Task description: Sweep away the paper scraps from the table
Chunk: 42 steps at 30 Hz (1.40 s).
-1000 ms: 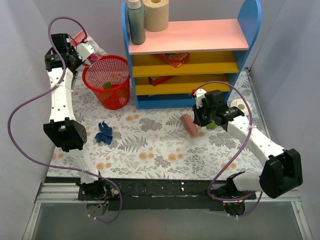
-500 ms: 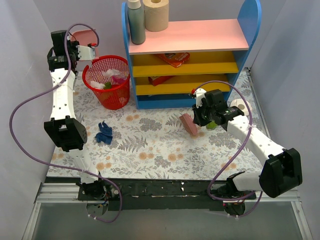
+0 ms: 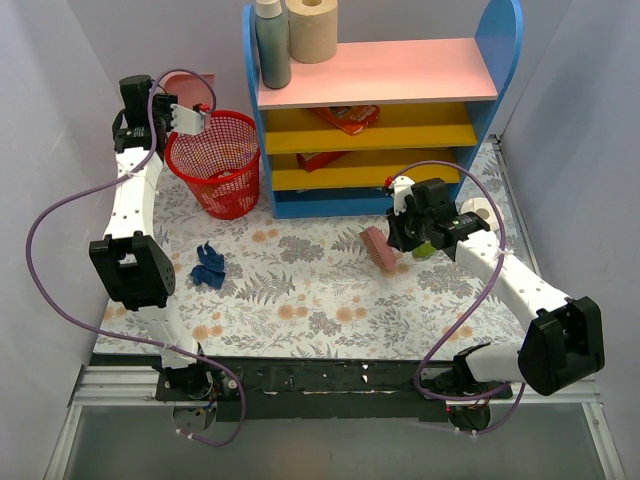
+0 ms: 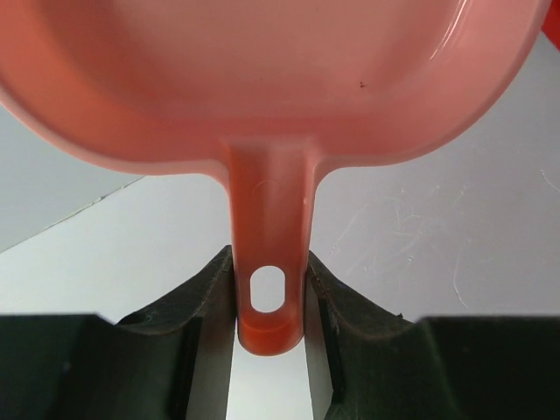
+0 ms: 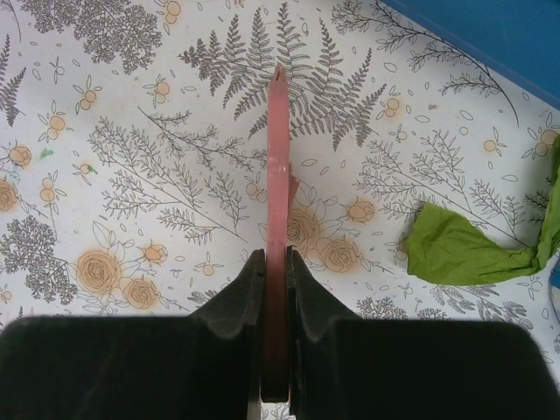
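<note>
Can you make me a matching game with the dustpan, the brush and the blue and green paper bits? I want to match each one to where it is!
Things:
1. dustpan
2. brush
3. blue paper scrap
4. green paper scrap

Places:
A. on the table, right beside the brush
B. held in the left fingers
C. on the table, by the left arm
D. held in the right fingers

Pairs: 1-B, 2-D, 3-C, 4-A.
</note>
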{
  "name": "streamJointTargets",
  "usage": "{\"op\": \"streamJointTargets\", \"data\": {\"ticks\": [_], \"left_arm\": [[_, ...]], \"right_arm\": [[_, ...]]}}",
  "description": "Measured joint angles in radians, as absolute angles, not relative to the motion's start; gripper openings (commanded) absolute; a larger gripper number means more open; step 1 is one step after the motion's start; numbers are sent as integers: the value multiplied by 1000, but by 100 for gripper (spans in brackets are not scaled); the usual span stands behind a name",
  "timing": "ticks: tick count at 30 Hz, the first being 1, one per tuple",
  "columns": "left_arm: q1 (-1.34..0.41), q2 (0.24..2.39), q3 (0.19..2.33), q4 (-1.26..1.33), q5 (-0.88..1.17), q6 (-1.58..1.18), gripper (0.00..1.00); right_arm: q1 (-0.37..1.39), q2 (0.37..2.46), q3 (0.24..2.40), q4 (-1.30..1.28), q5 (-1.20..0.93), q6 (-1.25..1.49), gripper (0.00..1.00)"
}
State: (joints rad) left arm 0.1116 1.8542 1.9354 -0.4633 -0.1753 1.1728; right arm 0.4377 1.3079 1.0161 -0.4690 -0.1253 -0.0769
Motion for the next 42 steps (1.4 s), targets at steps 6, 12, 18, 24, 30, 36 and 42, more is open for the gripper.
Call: {"op": "streamJointTargets", "data": {"ticks": [6,12,18,24,30,36,42], "left_arm": [[112,1862,1967,-414,-215,1076,0],[131,1848,2149,-540,-328,616,0],[169,1617,1970,-757,-299,107,0],[165,1492,1860,-933,-107,-284,0],[162,1464,1798,-1009,1,-425,0],[162,1419,1759,-1014,10,-439,0],[162,1393,1749,-1021,22,-442,0]], "right_arm": [[438,1308,1016,-469,-141,-81,1],[470,1311,1083,-501,-248,-126,1],[616,1395,1294,-494,-382,-178,1],[775,1681,1606,-472,-438,-178,1],[900,2022,1967,-441,-495,-144,1],[965,2304,2280,-384,-556,-54,1],[982,2392,2301,-365,-545,-14,1]]}}
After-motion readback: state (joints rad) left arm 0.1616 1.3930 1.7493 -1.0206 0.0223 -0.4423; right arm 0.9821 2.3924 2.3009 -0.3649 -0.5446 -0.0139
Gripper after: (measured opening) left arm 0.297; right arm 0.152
